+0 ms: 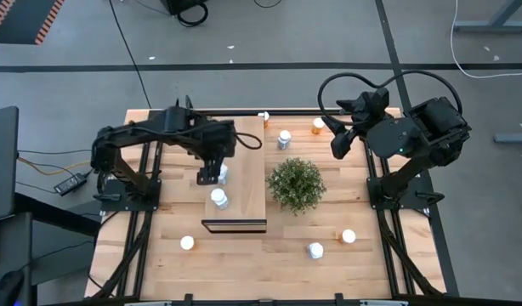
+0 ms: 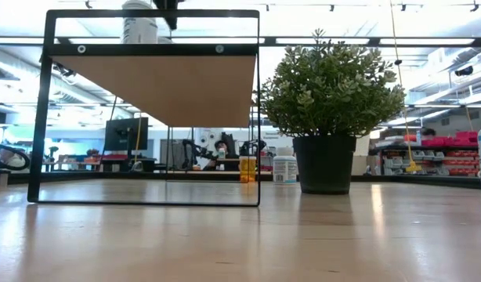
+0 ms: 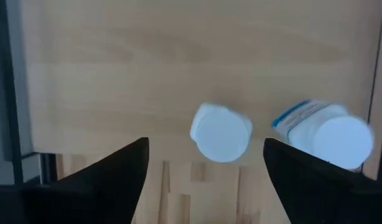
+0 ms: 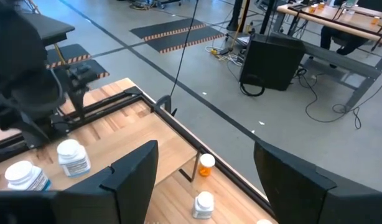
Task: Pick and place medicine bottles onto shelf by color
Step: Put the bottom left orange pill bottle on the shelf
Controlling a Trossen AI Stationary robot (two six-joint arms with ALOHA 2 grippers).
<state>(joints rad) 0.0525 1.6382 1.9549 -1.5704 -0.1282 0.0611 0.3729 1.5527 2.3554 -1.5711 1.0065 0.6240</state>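
the left gripper (image 1: 213,177) hangs over the middle of the shelf (image 1: 244,136), its fingers (image 3: 110,174) spread wide and gripping nothing; in the left wrist view a white-capped bottle (image 3: 221,132) stands free between them, clear of both pads. a second white bottle (image 1: 219,200) stands just beside it, toward six o'clock on the plank. this looks like the approach to a white bottle, so the clean way on, i judge, is to come straight down around it with the fingers wide, then close, since any sideways drift could clip either cap and tip a bottle off the raised plank.

the right gripper (image 1: 339,143) waits at about two o'clock from the plant (image 1: 296,184), fingers well apart and empty.

count in the high view: two white bottles on the shelf; a small bottle (image 1: 263,116) at the shelf's twelve o'clock corner, which the right wrist view shows as orange (image 4: 206,165); a white one (image 1: 284,139) at eleven o'clock of the plant; an orange one (image 1: 318,126) at one o'clock; then along the six o'clock side an orange (image 1: 187,242), a white (image 1: 315,250) and an orange (image 1: 348,236). that makes eight bottles, four white and four orange, one shelf, one plant.
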